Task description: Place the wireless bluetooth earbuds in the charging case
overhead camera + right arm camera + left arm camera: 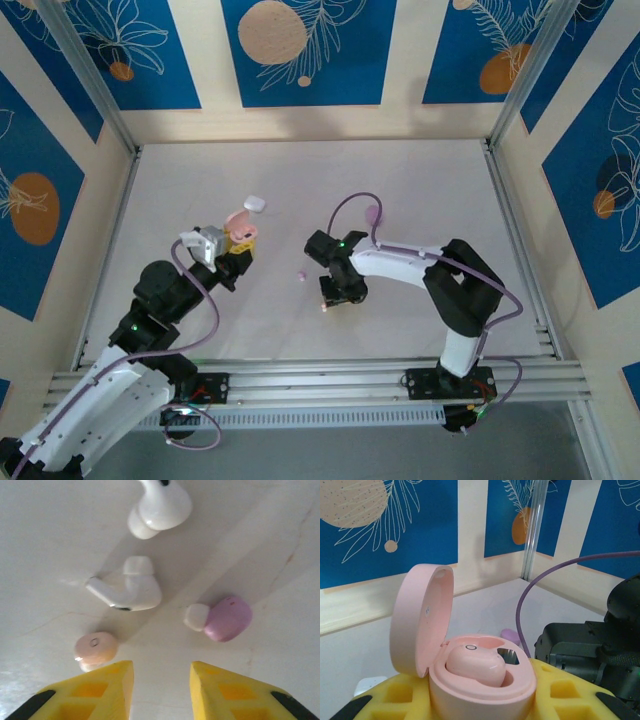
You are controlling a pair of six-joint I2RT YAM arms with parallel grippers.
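My left gripper is shut on the pink charging case, held off the table between its yellow fingers. The case's lid stands open to the left. One pink earbud sits in the case, and the slot beside it shows bare metal. My right gripper hangs open just over the table with nothing between its fingers. Ahead of it lie a pink earbud, a white stemmed earbud, another white earbud and a purple earbud.
A white case lies behind the pink one and a purple case at mid table. A tiny purple bud lies between the grippers. The right arm's black wrist is close on the right of the pink case. Frame posts and walls ring the table.
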